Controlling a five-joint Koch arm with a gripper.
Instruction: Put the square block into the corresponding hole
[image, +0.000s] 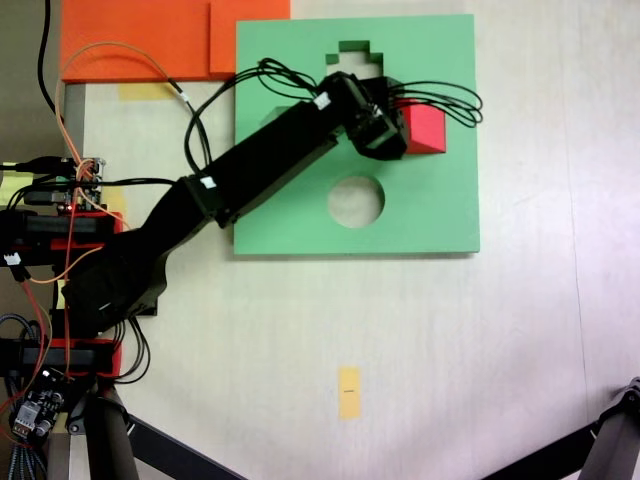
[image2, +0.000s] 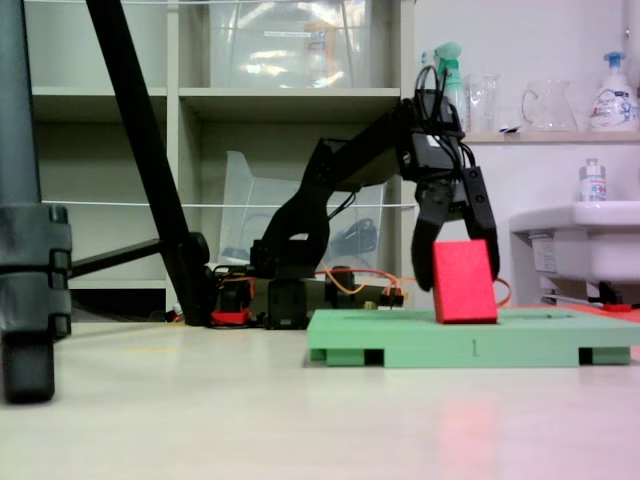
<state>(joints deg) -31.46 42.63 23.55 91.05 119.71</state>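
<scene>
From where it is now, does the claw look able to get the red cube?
Probably yes. The claw is closed on the top of the red cube, which rests tilted on the green board. Nothing stands between them.

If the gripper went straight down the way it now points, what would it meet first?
Most likely the small red foam cube, standing tilted on the thick green foam board and already held by the gripper; depth is unclear.

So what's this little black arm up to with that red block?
The black arm's gripper is over the green foam board, its fingers on either side of the top of the red cube. The cube stands tilted on the board, seemingly at the square hole but not sunk in. A cross-shaped cutout and a round cutout are empty.
</scene>
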